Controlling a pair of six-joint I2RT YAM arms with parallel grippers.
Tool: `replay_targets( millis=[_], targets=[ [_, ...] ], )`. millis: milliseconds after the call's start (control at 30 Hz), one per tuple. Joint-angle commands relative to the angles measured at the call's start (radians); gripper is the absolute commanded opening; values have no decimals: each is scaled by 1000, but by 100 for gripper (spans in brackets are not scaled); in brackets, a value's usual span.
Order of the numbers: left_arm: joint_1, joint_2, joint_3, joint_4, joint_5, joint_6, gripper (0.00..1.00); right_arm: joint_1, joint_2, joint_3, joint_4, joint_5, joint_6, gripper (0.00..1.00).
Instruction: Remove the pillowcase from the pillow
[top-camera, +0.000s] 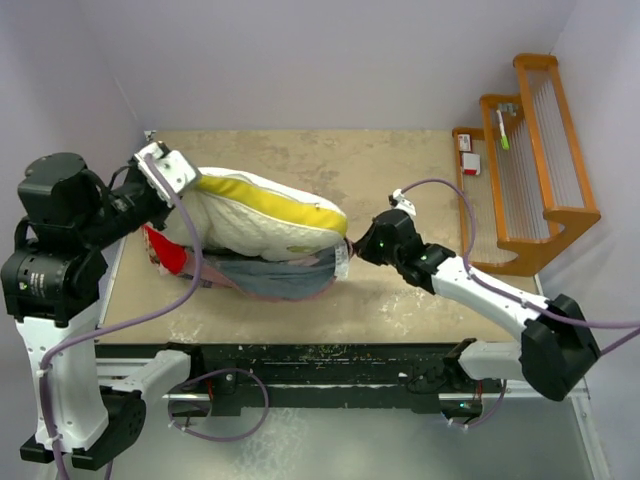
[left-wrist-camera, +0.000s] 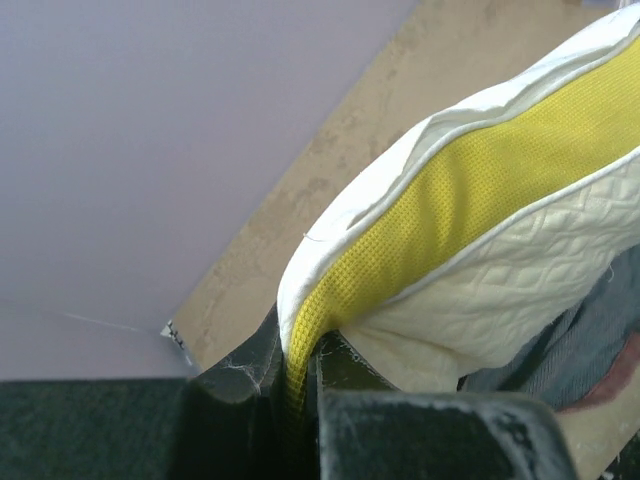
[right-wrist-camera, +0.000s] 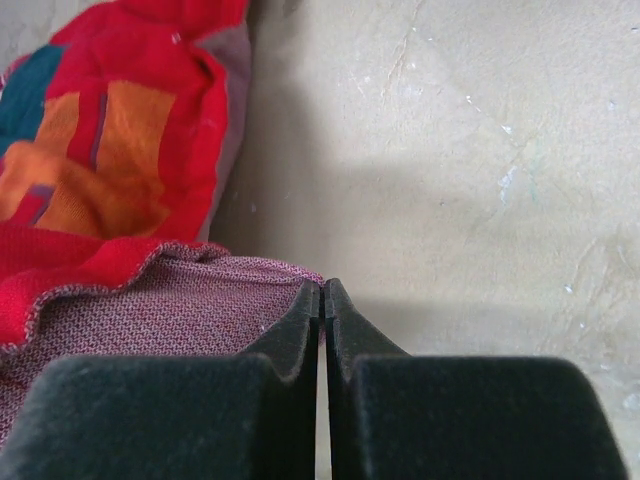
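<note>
Left pincer (left-wrist-camera: 300, 385) is clenched on the pillow (top-camera: 265, 225), biting the yellow side band (left-wrist-camera: 470, 200) at its far-left corner, w/ that end held up off the table (top-camera: 420, 170). Right pincer (right-wrist-camera: 322, 300) is shut tip to tip at the right end of the pillowcase (top-camera: 270, 275). The mauve hem touches its left finger, but you can't tell from the wrist view whether any cloth is nipped btwn the pads; I'd judge the edge prob is. Pillow sits left of centre and looks mostly out. Pillowcase lies bunched under it and on its near side, red print at the left, mauve-grey inside toward the right. Step in hand, by my read: strip the rest of the cover off. Check the right grip first; if it's empty, reopen, reach deeper over the hem and take a fold, not one edge. Then pull right and near, low along the table, w/ the left holding the pillow up and back so the cloth slides instead of dragging it. Go steady: the white quilted shell is plump and its diamond stitching may catch. Band is a coarse mesh weave, firm enough to hold. Case is thin, limp knit w/ a wavy hem, so it prob slips from a shallow pinch.
</note>
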Motion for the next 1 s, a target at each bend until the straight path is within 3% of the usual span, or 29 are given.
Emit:
replay_targets(
  millis=[0, 133, 200, 233, 333, 367, 433, 533, 667, 767, 967],
  targets=[
    [9, -20, 166, 289, -32, -153, 0, -22, 87, 17, 2, 28, 4, 0],
    [9, -40, 133, 395, -26, -215, 0, -16, 170, 93, -18, 40, -67, 0],
    [9, -41, 101, 416, -35, -197, 0, -14, 145, 145, -116, 74, -85, 0],
    [9, -36, 83, 399, -20, -170, 0, -14, 105, 171, -165, 97, -101, 5],
    [9, -22, 7, 297, 37, -90, 0, -14, -106, 281, -205, 126, -188, 51],
    [9, -21, -26, 273, 46, -71, 0, -13, -165, 331, -211, 130, -246, 62],
    [9, -25, -102, 254, 60, -58, 0, -14, -208, 479, -251, 152, -329, 74],
    [9, -25, -185, 248, 99, -57, 0, 0, -135, 716, -388, 101, -406, 92],
    [8, 10, -229, 209, 160, -54, 0, 93, -109, 811, -340, 70, -540, 96],
    [8, 47, -239, 177, 205, -52, 0, 178, -83, 807, -257, -84, -664, 97],
    [1, 99, -202, 102, 313, -36, 0, 288, 94, 836, -320, -243, -849, 97]
  ],
)
